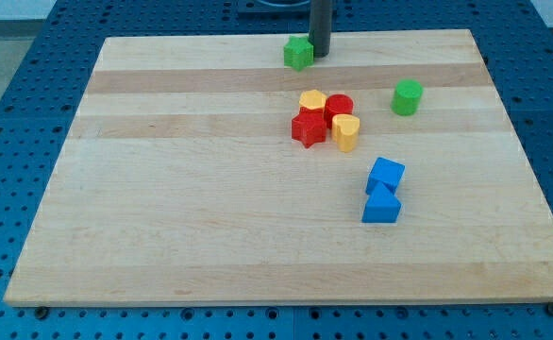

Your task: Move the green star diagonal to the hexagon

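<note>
Wooden board (210, 208) fills most of the view, sitting on a blue perforated table (12, 113). No pincer on this arm, just a dark rod (321, 24) coming down at the view's top; my tip (321, 55) sits near the board's top edge, touching or just beside the green star's right side.

Green star (298, 53) is close to the board's top edge, a bit right of centre, well above the central cluster.

Two blue blocks touching at right of centre: blue cube (386, 176) on top, blue triangular block (381, 205) just below it.

Central cluster of four, all touching or nearly so: yellow hexagon (311, 100) top left, red cylinder (340, 108) to its right, red star (307, 127) lower left, yellow heart-like block (346, 132) lower right.

Green cylinder (408, 97) stands alone, right of the cluster, apart from it.

Green star lies above the yellow hexagon, slightly to the view's left, with a clear gap between them.
</note>
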Tool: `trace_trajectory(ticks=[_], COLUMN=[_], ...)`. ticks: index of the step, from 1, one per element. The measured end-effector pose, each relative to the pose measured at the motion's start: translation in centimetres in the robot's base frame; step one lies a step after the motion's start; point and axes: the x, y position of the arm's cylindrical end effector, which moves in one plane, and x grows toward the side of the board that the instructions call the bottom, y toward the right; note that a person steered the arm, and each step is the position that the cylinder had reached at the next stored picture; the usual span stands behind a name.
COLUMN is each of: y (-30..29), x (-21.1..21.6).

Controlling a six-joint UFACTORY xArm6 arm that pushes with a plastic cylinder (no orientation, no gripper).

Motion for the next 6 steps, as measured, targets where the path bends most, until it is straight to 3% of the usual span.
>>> trace_trajectory(ticks=[2, 6], y=[-0.7, -5.1], x=[2.5, 2.5])
